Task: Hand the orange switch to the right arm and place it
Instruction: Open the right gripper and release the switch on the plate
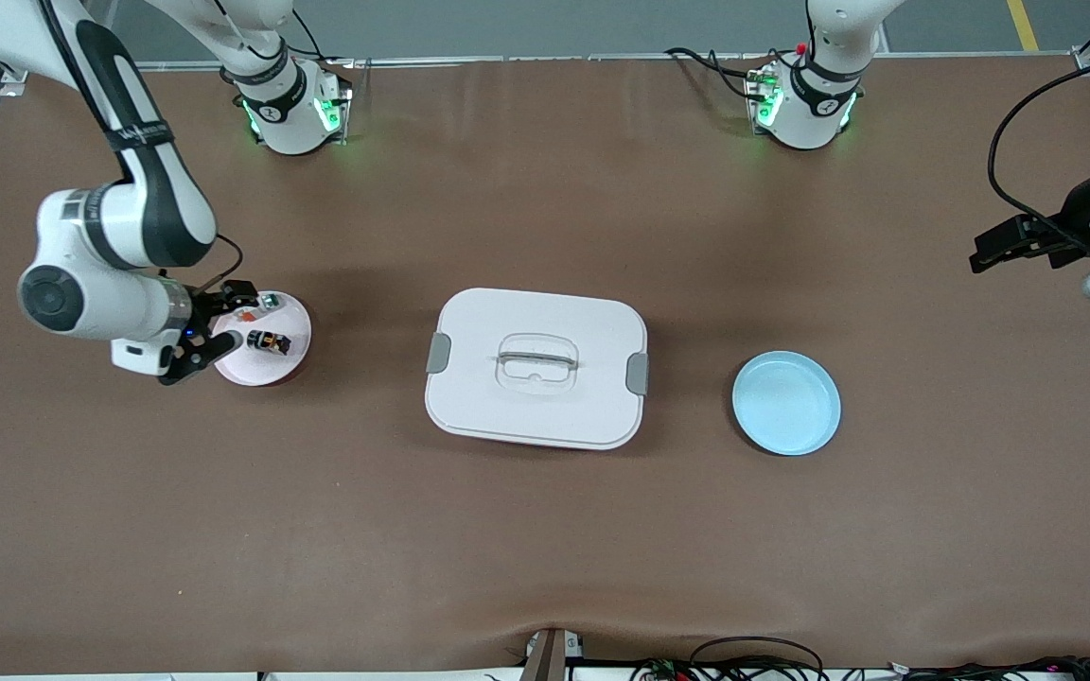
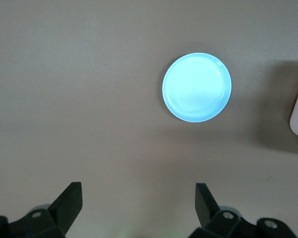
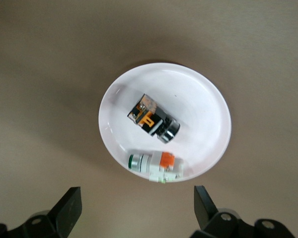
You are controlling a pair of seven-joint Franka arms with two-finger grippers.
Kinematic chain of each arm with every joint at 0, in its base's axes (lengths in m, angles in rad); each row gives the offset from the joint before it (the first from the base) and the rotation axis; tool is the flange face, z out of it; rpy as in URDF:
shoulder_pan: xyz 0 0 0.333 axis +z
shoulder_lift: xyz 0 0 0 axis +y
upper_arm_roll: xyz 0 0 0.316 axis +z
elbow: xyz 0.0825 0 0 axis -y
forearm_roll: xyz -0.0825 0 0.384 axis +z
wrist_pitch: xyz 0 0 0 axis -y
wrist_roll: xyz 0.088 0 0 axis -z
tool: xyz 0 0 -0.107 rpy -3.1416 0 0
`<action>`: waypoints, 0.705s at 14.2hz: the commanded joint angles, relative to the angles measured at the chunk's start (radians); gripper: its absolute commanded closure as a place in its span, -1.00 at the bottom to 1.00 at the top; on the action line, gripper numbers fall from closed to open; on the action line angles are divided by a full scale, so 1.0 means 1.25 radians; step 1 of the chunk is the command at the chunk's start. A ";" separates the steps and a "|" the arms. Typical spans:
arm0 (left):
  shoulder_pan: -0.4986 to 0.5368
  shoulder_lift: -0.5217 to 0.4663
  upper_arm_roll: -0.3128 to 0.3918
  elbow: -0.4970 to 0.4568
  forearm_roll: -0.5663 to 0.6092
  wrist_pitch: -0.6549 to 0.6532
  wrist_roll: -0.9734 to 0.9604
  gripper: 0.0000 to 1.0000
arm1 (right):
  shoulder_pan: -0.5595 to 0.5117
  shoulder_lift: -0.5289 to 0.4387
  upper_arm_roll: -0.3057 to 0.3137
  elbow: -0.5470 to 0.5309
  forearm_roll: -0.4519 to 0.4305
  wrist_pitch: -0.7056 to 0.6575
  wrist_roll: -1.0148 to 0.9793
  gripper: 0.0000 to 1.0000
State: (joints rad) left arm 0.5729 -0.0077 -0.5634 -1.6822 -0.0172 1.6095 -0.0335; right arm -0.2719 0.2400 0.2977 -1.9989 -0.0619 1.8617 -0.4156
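The handover and placing are both done, as I judge it. The right gripper [image 1: 214, 326] hovers over the white plate [image 1: 294, 322] at the right arm's end, jaws spread, empty. The left gripper [image 2: 136, 206] waits spread near the blue plate [image 1: 786, 435]. The orange switch [image 3: 153, 120], black-bodied with an orange-yellow top, lies on its side on the white plate.

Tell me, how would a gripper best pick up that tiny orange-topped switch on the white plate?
Probably from straight above, fingers closing across the black body's narrower sides. The orange switch lies on its side in the white plate, apart from the white part, leaving finger room.
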 commanded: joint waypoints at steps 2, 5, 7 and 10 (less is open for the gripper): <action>-0.220 -0.005 0.213 0.000 0.006 -0.011 0.002 -1.00 | -0.005 0.028 0.001 0.139 -0.022 -0.154 0.065 -1.00; -0.343 -0.005 0.320 0.000 0.006 -0.011 -0.025 -1.00 | 0.003 0.028 0.001 0.199 -0.031 -0.236 0.174 -1.00; -0.391 -0.005 0.365 0.000 0.006 -0.011 -0.037 -1.00 | -0.003 0.028 0.001 0.238 -0.030 -0.273 0.225 -1.00; -0.407 -0.005 0.380 0.000 0.006 -0.011 -0.036 -1.00 | -0.011 0.047 -0.001 0.319 -0.030 -0.320 0.289 -1.00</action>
State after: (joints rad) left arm 0.0828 -0.0073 -0.1097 -1.6830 -0.0172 1.6062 -0.0744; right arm -0.2744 0.2528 0.2896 -1.6972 -0.0787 1.5233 -0.1077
